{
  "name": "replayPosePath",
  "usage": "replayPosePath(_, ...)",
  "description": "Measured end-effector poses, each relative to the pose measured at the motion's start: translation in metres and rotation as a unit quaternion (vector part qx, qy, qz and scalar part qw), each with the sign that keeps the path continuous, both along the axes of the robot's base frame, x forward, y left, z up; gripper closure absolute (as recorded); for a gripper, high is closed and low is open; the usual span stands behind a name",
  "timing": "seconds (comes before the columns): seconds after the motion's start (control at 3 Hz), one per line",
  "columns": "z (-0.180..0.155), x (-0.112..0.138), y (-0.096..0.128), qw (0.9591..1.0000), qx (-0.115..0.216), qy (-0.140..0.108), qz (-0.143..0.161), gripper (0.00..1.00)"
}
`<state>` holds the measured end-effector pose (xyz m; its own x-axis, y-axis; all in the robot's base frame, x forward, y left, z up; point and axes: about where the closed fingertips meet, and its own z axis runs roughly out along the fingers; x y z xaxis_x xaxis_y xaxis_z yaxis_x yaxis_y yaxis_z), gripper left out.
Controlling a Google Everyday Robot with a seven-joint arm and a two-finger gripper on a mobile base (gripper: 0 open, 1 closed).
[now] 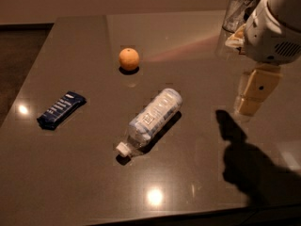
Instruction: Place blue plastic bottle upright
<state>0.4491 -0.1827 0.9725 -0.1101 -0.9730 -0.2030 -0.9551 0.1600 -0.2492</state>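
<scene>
One blue plastic bottle (153, 119) lies on its side mid-table (70, 182), its white cap toward the near edge. An orange (129, 59) sits beyond it, and what looks like a dark blue snack bar (61, 109) lies well to its left. The gripper (249, 102) hangs at the right, apart from the bottle and in front of a glass tumbler (239, 8); it is wide open.

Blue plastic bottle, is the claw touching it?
Apart. The camera view shows bare table between the blue plastic bottle, lying on its side, and the claw hovering at the right.
</scene>
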Motion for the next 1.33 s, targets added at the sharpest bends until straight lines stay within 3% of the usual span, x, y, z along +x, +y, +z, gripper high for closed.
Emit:
replayPosePath(0.33, -0.012, 0.005, 0.035, 0.9976, -0.002, 0.014, 0.067, 0.0)
replayPosePath(0.67, -0.026, 0.011, 0.079, 0.9885, -0.004, 0.028, 0.148, 0.0)
replayPosePath(1.0, -0.034, 0.012, 0.104, 0.9804, -0.009, 0.032, 0.194, 0.0)
replayPosePath(1.33, -0.048, 0.004, 0.133, 0.9677, -0.032, 0.029, 0.248, 0.0)
